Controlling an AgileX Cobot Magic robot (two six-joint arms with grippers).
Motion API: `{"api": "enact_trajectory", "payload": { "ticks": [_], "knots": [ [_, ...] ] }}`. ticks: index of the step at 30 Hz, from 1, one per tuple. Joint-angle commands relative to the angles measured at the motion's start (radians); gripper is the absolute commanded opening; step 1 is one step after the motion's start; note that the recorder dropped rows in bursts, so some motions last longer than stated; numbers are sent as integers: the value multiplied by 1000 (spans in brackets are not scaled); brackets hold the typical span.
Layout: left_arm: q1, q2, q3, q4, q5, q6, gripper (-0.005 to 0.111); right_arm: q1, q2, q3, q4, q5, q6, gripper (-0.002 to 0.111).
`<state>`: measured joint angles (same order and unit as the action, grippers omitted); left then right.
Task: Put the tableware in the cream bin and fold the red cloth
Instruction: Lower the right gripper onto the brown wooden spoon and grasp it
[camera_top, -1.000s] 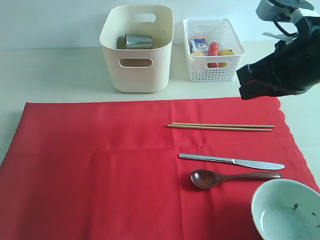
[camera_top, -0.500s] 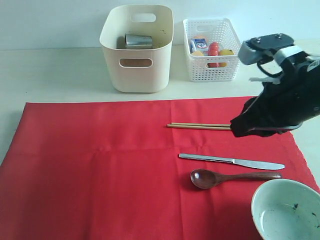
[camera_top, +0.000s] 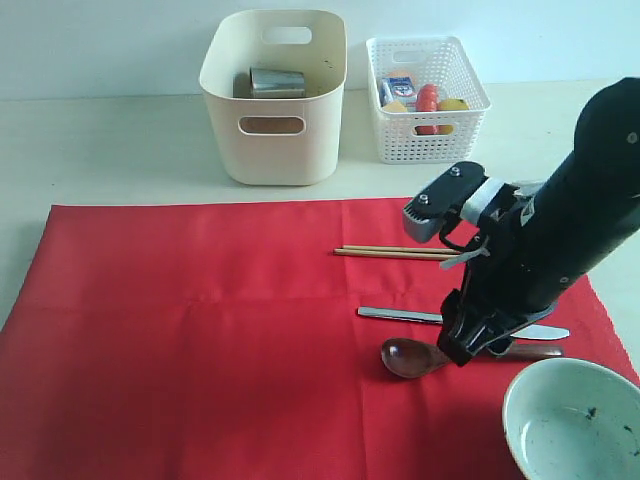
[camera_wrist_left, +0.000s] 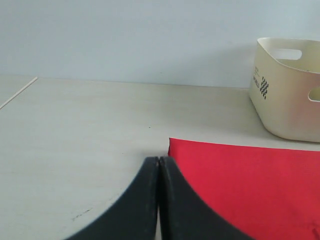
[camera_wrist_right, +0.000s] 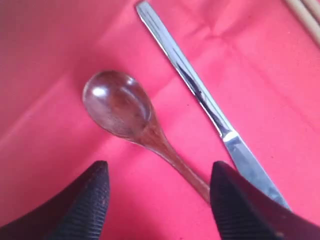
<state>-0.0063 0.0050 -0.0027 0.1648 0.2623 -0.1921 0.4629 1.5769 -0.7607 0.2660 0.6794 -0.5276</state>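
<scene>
The red cloth (camera_top: 220, 330) lies spread flat. On it lie the wooden chopsticks (camera_top: 390, 251), the metal knife (camera_top: 400, 315) and the dark wooden spoon (camera_top: 405, 357). The pale bowl (camera_top: 575, 420) sits at the front right corner. The steel cup (camera_top: 276, 82) lies inside the cream bin (camera_top: 272, 150). My right gripper (camera_top: 462, 347) hangs low over the spoon's handle, open, its fingertips (camera_wrist_right: 97, 190) either side of the spoon (camera_wrist_right: 120, 107) and beside the knife (camera_wrist_right: 200, 95). My left gripper (camera_wrist_left: 158, 162) is shut and empty, out to the left of the cloth. No wooden plate is in view.
A white lattice basket (camera_top: 425, 140) at the back right holds a milk carton (camera_top: 398, 88) and food items. The cream bin (camera_wrist_left: 287, 90) shows in the left wrist view too. Bare pale tabletop (camera_top: 110, 150) lies behind the cloth.
My right arm has come down from the back right and moved forward and left, past the chopsticks, to just above the spoon's handle. Nothing on the cloth has moved.
</scene>
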Motion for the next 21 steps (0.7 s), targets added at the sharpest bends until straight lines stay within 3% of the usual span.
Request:
{"api": "enact_trajectory", "payload": {
  "ticks": [1,14,21],
  "knots": [
    [-8,-5,3,3,-6,1,3,3,63,4,-10,-39,-72,58],
    [-8,-5,3,3,-6,1,3,3,230,-65,-86,-38,-163,57],
    [-8,-5,3,3,-6,1,3,3,256,-66,-98,-32,-234,43]
  ]
}}
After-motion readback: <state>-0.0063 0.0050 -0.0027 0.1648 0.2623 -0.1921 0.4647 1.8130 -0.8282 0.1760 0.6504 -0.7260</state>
